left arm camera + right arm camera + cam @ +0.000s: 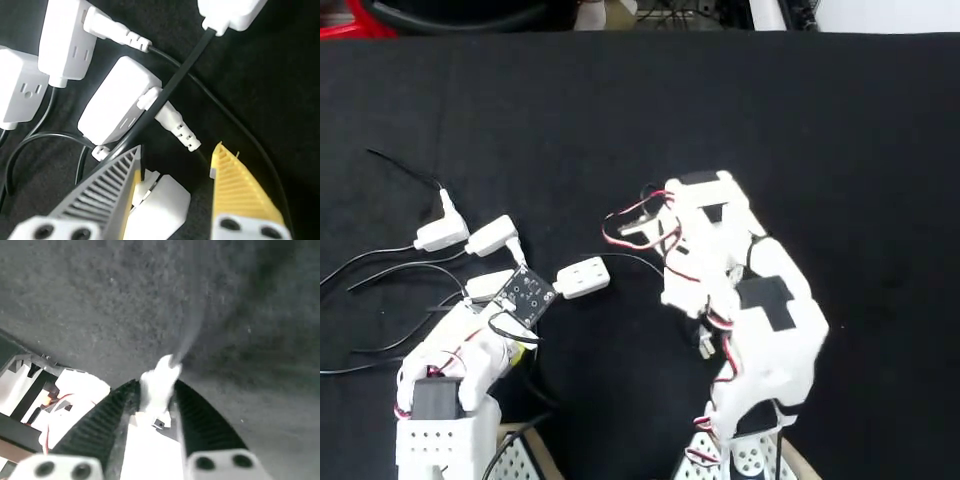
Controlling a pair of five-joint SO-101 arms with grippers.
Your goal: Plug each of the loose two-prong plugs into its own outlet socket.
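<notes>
Looked down from high over the whole black table (820,120). Peered close from left wrist at outlet blocks (115,105) shared with high view; from right wrist, close at the table.

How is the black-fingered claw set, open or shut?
Shut. The right gripper has its black fingers pressed on both sides of a small white plug held between them.
</notes>
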